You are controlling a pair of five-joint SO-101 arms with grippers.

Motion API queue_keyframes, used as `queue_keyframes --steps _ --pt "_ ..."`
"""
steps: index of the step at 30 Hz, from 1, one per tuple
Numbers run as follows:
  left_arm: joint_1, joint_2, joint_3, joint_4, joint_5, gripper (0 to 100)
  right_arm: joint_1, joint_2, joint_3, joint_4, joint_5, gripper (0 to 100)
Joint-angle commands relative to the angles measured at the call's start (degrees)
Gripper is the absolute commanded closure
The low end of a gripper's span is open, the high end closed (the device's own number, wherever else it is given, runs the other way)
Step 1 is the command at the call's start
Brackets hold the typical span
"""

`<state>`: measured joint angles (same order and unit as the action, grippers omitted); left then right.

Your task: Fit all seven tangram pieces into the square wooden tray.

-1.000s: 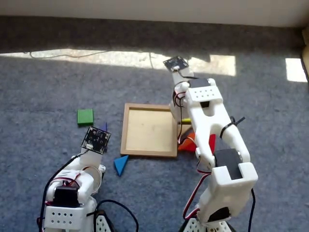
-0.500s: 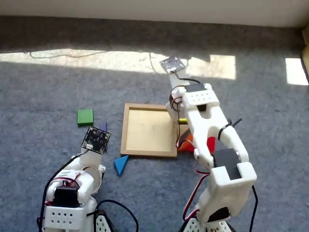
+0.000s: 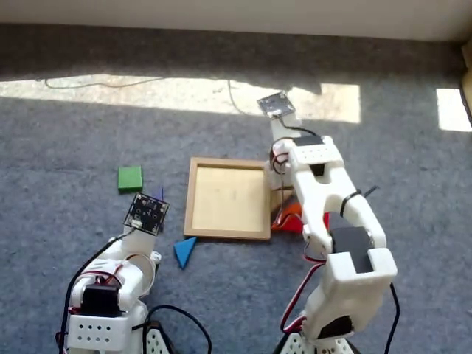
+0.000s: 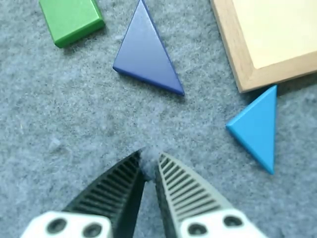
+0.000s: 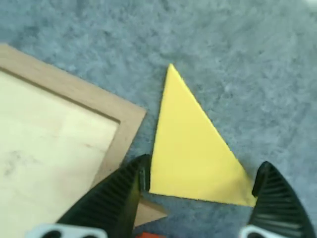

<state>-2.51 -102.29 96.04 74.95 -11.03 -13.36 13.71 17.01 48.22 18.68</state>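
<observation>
yellow triangle [image 5: 190,148] points its tip away from right gripper [image 5: 203,171], spread jaws straddling its near edge, arm [image 3: 324,192] stretched beside tray [image 5: 74,91]; left gripper [image 4: 148,158] closed, empty.

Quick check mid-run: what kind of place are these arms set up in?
Likely an indoor room: grey carpet under the wooden tray, a patch of sunlight across it, and a pale wall edge behind.

Tray [image 3: 190,199] centre; square piece [image 3: 130,178] left; small triangle [image 3: 184,251] off front-left corner; larger triangle [image 5: 190,158] just beside right rim.
</observation>
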Motion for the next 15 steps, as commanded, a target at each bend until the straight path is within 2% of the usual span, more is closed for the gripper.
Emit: queue_keyframes --steps 1,8,12,15 --pt "-0.66 -0.66 1.19 0.18 0.09 99 2.24 -0.48 -0.57 -0.75 0.35 67.6" --pt "-0.66 -0.66 1.19 0.18 0.09 99 1.19 -0.57 0.57 -0.57 0.53 67.7" --pt "-0.66 -0.66 1.19 0.18 0.09 99 0.04 -0.48 0.48 -0.57 6.15 67.7" --pt "-0.66 -0.66 1.19 0.18 0.09 99 -0.04 -0.48 0.48 -0.57 6.77 67.7"
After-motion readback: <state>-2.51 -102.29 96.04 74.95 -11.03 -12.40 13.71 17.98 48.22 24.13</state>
